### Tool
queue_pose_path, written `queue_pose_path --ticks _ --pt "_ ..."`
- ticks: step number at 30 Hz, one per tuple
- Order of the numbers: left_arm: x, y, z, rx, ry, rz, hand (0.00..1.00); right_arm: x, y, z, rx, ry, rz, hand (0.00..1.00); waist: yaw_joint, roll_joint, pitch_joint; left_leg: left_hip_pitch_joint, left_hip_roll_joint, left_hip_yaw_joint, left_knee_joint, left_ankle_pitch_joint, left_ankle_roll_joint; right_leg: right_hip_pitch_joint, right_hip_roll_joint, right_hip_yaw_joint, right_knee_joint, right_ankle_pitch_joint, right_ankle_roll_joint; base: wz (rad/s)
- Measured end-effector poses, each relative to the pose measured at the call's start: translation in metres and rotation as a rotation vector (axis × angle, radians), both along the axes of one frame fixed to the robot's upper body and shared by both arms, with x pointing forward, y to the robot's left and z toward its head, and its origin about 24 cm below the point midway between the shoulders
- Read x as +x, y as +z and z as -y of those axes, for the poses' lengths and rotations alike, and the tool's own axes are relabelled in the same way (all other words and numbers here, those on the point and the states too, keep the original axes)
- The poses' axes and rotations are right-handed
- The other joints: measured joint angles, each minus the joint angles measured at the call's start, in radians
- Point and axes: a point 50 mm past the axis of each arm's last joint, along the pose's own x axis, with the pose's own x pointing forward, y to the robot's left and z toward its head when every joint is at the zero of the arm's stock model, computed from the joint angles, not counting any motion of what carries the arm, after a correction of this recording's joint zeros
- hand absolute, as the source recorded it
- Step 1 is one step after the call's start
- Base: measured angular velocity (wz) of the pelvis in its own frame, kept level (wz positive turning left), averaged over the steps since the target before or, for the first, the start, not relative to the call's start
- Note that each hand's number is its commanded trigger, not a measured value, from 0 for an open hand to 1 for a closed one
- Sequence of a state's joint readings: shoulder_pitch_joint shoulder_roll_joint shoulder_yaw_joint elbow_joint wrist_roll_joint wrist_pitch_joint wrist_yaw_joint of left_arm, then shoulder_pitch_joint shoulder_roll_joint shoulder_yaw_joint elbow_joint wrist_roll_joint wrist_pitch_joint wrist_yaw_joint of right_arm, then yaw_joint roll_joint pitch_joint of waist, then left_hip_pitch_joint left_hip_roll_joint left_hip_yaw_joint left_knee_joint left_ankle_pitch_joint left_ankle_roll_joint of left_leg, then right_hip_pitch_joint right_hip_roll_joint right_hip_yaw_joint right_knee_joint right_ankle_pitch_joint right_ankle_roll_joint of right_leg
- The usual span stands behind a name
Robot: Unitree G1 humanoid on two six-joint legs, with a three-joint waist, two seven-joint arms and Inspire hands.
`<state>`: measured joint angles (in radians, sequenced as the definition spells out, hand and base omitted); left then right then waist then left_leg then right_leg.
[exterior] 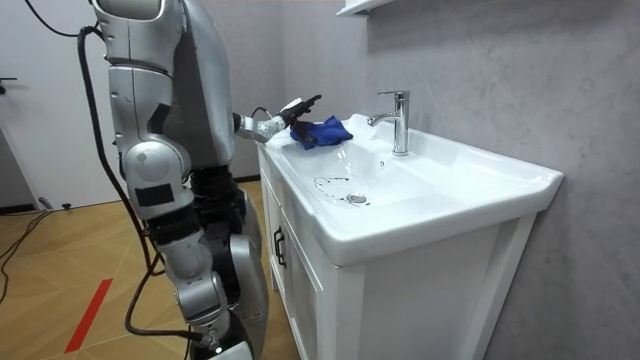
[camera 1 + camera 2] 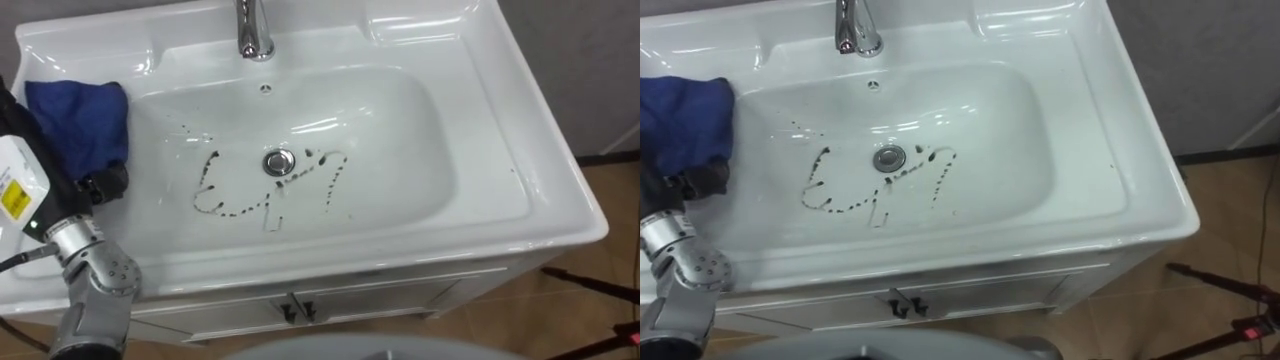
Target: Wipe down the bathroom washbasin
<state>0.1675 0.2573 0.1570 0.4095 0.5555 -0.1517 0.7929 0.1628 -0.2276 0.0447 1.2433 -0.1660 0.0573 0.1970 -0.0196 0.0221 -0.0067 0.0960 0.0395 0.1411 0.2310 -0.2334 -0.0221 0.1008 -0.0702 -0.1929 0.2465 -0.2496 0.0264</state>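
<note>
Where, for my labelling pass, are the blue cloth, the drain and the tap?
blue cloth (image 2: 80,125), left eye view, middle of the bunched fabric.
drain (image 2: 279,162), left eye view, centre of the metal plug.
tap (image 2: 255,30), left eye view, lower stem.

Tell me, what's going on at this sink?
The robot stands at a white basin with its left hand at a blue cloth on the basin's left rim. Dark marks lie around the drain and are not yet wiped. The cloth is outside the bowl.
</note>
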Motion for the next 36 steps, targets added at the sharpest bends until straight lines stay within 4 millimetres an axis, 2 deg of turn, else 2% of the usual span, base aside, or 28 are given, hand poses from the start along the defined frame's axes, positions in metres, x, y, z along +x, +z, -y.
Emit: queue_pose_path --ticks 7,10,13,17,18,19,29,33,36 --pt "-0.009 -0.007 -0.003 -0.038 0.021 -0.037 0.00 0.001 0.000 0.000 0.000 -0.007 -0.004 0.00 0.001 -0.001 0.0000 0.003 0.000 -0.001 -0.001 0.000 0.000 0.002 0.000 0.000 0.002 0.000 0.000 0.00" --pt "-0.015 -0.015 -0.006 -0.055 0.057 -0.082 0.00 -0.001 0.000 0.002 -0.009 -0.017 -0.021 0.00 0.002 0.006 -0.0037 0.005 0.000 -0.001 -0.001 0.000 0.000 0.003 0.000 0.001 0.003 0.000 0.000 0.00" --pt "-0.023 -0.025 -0.010 -0.082 0.093 -0.130 0.00 -0.001 0.000 0.002 -0.009 -0.023 -0.029 0.00 0.002 0.005 -0.0035 0.006 0.000 -0.003 0.000 0.001 -0.002 0.003 0.000 0.001 0.007 0.000 0.000 0.00" --pt "-0.024 -0.027 -0.013 -0.101 0.111 -0.140 0.00 -0.002 0.000 0.002 -0.005 -0.051 -0.035 0.00 0.003 0.002 -0.0024 0.018 0.000 -0.004 -0.002 0.001 -0.002 0.007 -0.001 0.004 0.009 -0.001 0.000 -0.01" --pt "-0.024 -0.028 -0.013 -0.103 0.112 -0.144 0.73 -0.003 0.000 0.003 -0.006 -0.052 -0.037 0.00 0.002 0.002 -0.0021 0.020 0.000 -0.006 -0.002 0.001 -0.002 0.010 -0.001 0.004 0.008 -0.001 0.000 0.00" --pt "-0.024 -0.029 -0.014 -0.108 0.115 -0.153 1.00 -0.005 0.001 0.003 -0.007 -0.054 -0.042 0.00 -0.002 0.004 -0.0016 0.025 -0.001 -0.007 -0.003 0.001 -0.002 0.016 -0.001 0.003 0.006 -0.001 0.000 0.00" --pt "-0.027 -0.035 -0.018 -0.173 0.105 -0.196 1.00 -0.012 0.002 0.008 -0.009 -0.088 -0.063 0.00 -0.002 0.004 -0.0030 0.034 0.000 -0.006 -0.023 0.005 -0.007 0.019 0.000 0.000 0.009 -0.002 -0.002 0.00" --pt "-0.024 -0.034 -0.019 -0.176 0.113 -0.192 1.00 -0.009 0.003 0.009 -0.014 -0.090 -0.064 0.00 -0.001 0.000 -0.0085 0.039 0.000 -0.004 -0.020 0.007 -0.007 0.020 0.000 0.000 0.008 -0.002 -0.002 -0.01" --pt "-0.022 -0.031 -0.029 -0.180 0.158 -0.191 1.00 -0.009 0.004 0.010 -0.013 -0.104 -0.062 0.00 -0.003 0.003 -0.0123 0.042 0.000 -0.001 -0.021 0.007 -0.007 0.028 0.000 0.002 0.008 -0.002 -0.003 -0.02"
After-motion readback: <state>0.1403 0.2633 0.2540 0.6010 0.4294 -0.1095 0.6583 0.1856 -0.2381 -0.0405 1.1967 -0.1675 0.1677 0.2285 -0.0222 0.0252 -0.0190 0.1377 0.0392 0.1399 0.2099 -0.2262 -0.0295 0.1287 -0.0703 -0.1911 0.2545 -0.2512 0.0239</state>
